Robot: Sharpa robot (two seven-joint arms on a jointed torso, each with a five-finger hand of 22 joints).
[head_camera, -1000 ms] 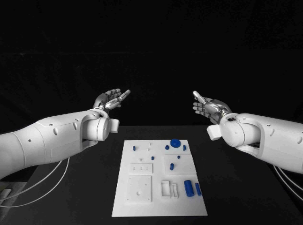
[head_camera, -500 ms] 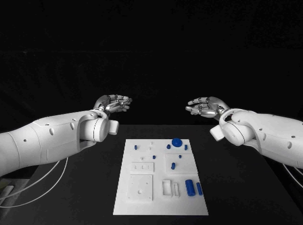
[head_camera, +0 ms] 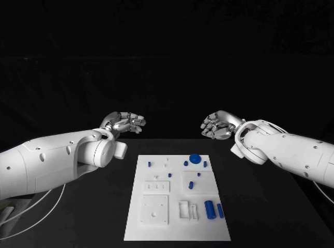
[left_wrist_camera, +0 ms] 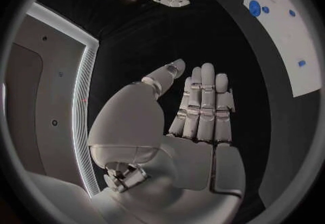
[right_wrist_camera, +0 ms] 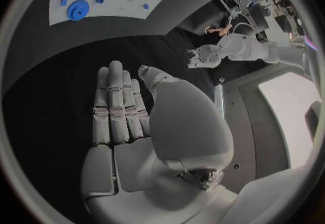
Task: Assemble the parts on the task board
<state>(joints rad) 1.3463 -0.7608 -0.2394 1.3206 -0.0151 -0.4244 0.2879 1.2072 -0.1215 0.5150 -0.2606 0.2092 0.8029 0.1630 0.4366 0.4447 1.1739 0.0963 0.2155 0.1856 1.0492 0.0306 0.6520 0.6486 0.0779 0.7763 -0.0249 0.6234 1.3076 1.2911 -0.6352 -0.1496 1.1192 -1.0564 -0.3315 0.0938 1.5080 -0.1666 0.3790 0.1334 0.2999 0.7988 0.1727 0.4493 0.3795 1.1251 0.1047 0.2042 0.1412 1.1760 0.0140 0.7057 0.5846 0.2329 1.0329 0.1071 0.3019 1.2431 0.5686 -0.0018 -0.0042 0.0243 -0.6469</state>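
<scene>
Head view: nothing is grasped; the left robot hand (head_camera: 124,123) and right robot hand (head_camera: 217,126) are released, at 12 o'clock beyond the board (head_camera: 177,201); blue parts (head_camera: 209,207) are judged unassembled.

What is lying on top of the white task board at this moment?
On the task board lie small blue parts: a round disc at the far end and two long pieces at the near right. Neither hand covers the board; its underside is hidden.
</scene>
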